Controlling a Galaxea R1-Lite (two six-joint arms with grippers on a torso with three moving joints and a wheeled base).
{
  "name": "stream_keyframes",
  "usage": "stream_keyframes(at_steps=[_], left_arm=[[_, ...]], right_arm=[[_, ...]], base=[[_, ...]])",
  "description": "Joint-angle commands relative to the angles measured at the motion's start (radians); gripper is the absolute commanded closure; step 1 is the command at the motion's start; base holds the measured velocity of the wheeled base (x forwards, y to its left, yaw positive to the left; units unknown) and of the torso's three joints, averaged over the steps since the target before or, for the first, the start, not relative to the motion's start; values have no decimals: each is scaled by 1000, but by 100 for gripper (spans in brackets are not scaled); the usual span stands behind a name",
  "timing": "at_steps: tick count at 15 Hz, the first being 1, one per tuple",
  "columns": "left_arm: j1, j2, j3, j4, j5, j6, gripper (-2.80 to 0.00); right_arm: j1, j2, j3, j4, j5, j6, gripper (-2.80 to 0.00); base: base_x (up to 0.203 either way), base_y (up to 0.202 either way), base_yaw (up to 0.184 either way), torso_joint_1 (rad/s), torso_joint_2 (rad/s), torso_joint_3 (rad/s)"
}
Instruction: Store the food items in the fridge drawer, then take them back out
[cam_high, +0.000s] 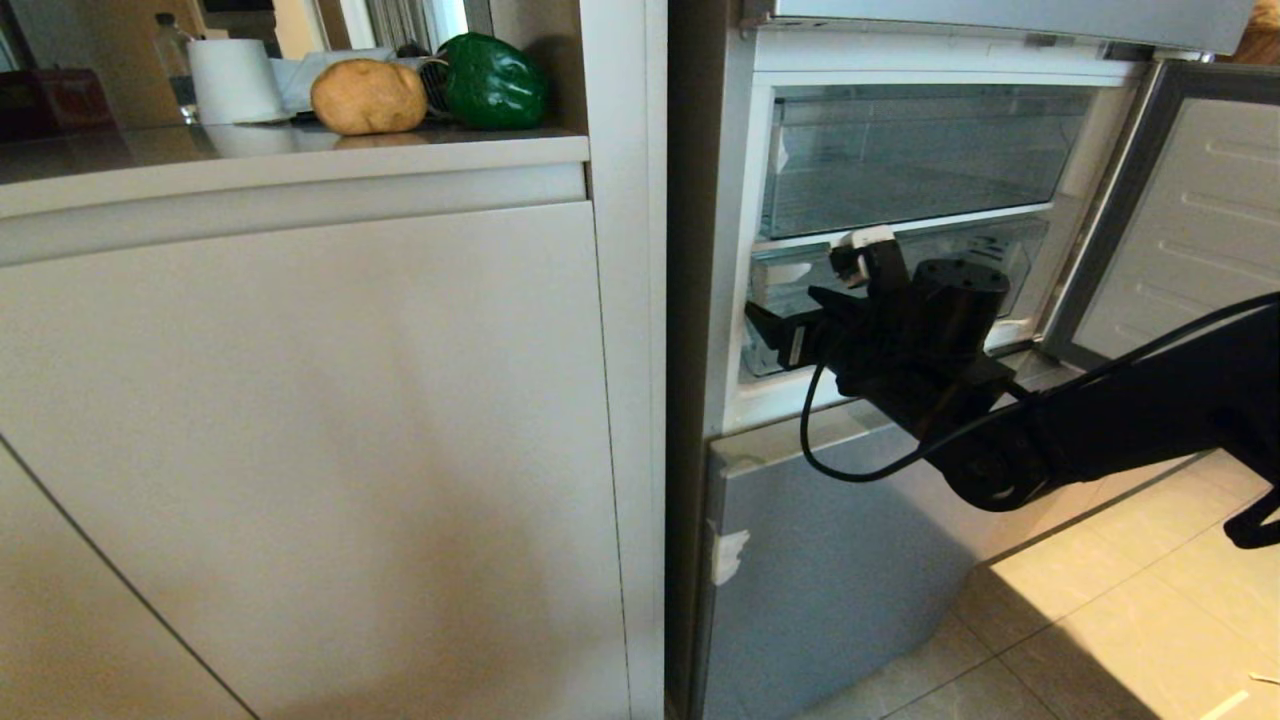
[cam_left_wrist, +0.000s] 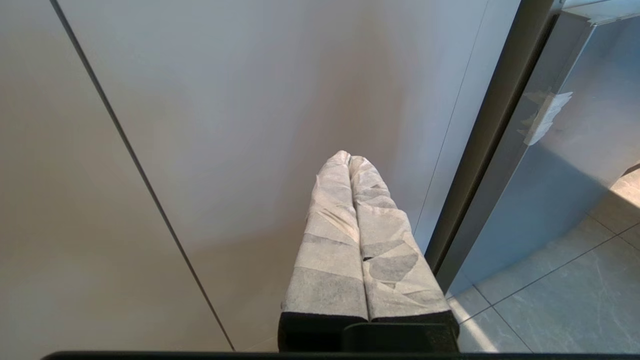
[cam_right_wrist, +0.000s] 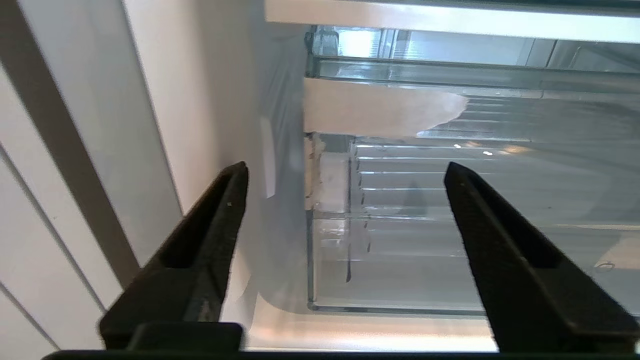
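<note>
Head view: cabinet door fills the near left; on the counter above it lie the potato and, touching or just beside it to the right, the pepper, with a white roll and a bottle to their left; both food items are thus outside the fridge. Right arm reaches in from the right edge, its right gripper at the left end of the lower clear drawer, jaws apart and empty; an upper clear drawer sits above; the fridge door stands open at the right; tiled floor lies below.

Left wrist view: left gripper, its wrapped fingers pressed together with nothing between them, hangs before the cabinet door, near the seam with the fridge; floor shows at the corner.

Right wrist view: two black fingers of the right gripper stand wide apart, holding nothing; between them show the clear ribbed drawer and the white inner wall of the fridge; no food is visible inside the drawer.
</note>
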Motion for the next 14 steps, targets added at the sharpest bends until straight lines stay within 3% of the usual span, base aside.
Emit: stream_keyframes(at_steps=[1, 11, 12, 14], left_arm=[[0, 2, 0, 0, 0, -1, 0], [0, 2, 0, 0, 0, -1, 0], [0, 2, 0, 0, 0, -1, 0], [0, 2, 0, 0, 0, -1, 0]], right_arm=[[-2, 15, -17, -6, 0, -1, -280], [-22, 53, -59, -6, 0, -2, -280], [-22, 54, -65, -6, 1, -3, 0], [-20, 57, -73, -3, 0, -6, 0]], base=[[0, 0, 0, 0, 0, 0], [0, 0, 0, 0, 0, 0], [0, 0, 0, 0, 0, 0], [0, 0, 0, 0, 0, 0]])
